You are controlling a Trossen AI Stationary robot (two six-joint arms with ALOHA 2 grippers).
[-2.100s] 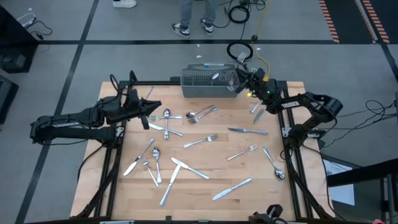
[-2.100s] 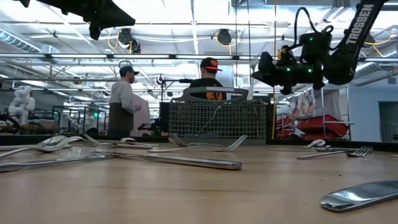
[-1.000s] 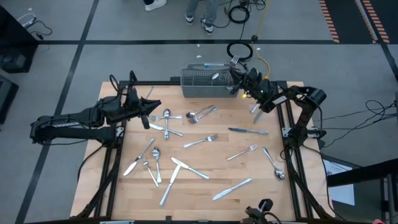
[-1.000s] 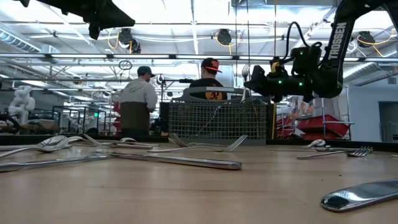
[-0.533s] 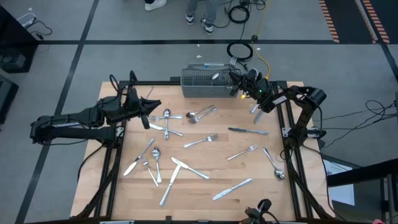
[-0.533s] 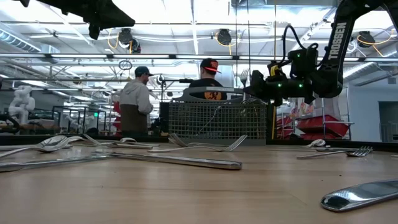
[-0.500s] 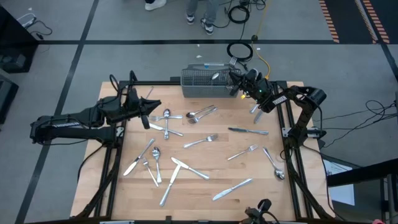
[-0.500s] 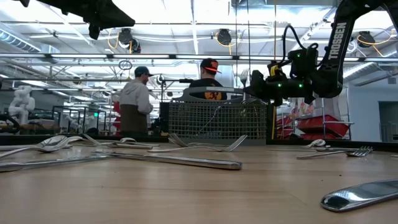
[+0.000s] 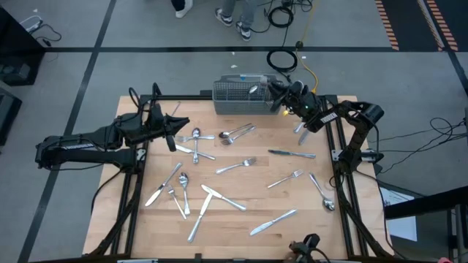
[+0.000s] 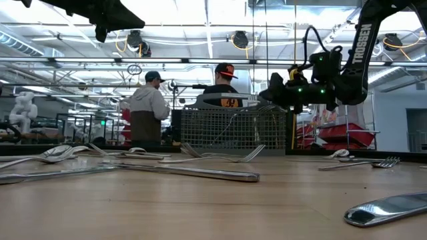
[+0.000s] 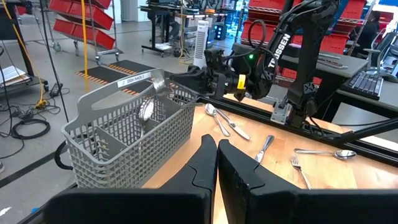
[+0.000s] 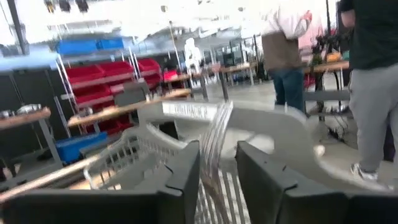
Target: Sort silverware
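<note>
Surface (image 9: 234,241) first: pale wood, strewn with silverware (image 9: 235,166), nearly all of it loose and well apart from the right claw (image 9: 276,91), on its near side. Basket (image 9: 238,95) next: grey mesh, directly under that claw at the far edge, with a spoon (image 11: 146,111) already standing in one compartment. Left claw (image 9: 183,130): pressed shut on nothing, hovering well off to the side of the right one, above a few spoons and knives. Right claw again: fingers parted over the basket, with a fork (image 12: 214,140) in the gap between them, blurred and seemingly no longer pinched. Probably the drop-off step, with most of the sorting left to do.

Risks from here:
- Could tip the fork over the basket rim onto the surface, if the claw sits too near the edge.
- Could land it in the wrong compartment; cannot tell which one lies beneath.
- Could snag the tines in the mesh or on the handle arch just beside the claw, then drag the basket on withdrawal.

Differences between views:
- Right wrist view best shows the fork and the parted fingers.
- High view alone gives the spread of silverware.
- Left wrist view best shows the compartments and the spoon.
- Low view hides the basket's inside, yet shows two people (image 10: 148,107) beyond it.
</note>
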